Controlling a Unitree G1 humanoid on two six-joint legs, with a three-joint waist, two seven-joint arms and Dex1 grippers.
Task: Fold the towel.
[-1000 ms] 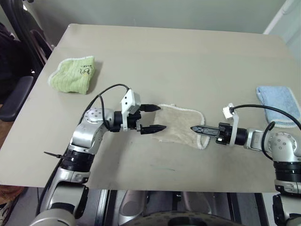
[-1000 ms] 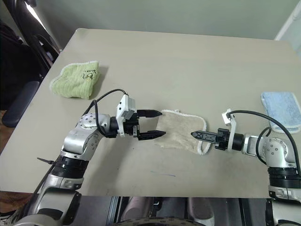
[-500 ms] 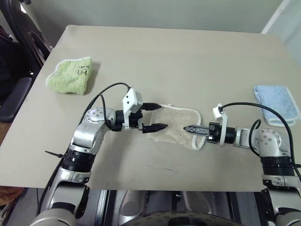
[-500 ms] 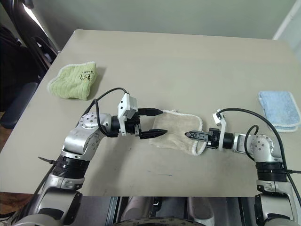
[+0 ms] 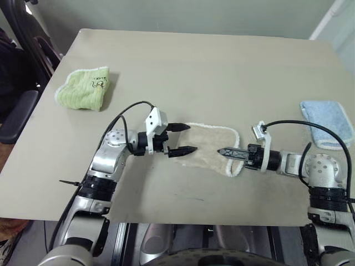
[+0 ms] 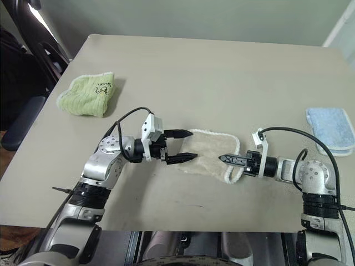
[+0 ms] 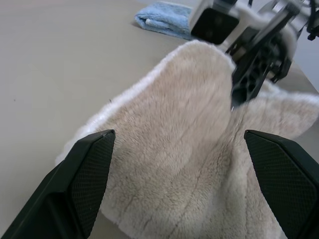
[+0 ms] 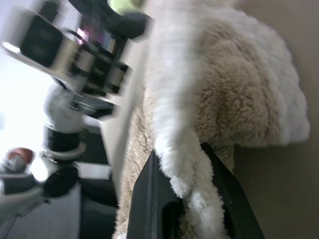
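The beige towel (image 5: 208,145) with white edging lies crumpled in the middle of the table. My left gripper (image 5: 190,138) hovers open at its left end, one finger to each side of the edge, nothing between them. From the right, my right gripper (image 5: 220,151) reaches over the towel's right end. It is shut on the towel's white edge (image 8: 184,179), which the right wrist view shows pinched between the black fingers (image 8: 149,209). The left wrist view looks across the towel (image 7: 184,149) at the right gripper (image 7: 234,102).
A lime-green towel (image 5: 83,88) sits bunched at the table's far left. A folded light-blue towel (image 5: 326,123) lies near the right edge. The tan table (image 5: 183,61) stretches bare behind the beige towel. A dark chair (image 5: 16,111) stands beside the table's left edge.
My right gripper has slid a little left over the towel's right end and shut on its edge. The left gripper has stayed open in about the same place.
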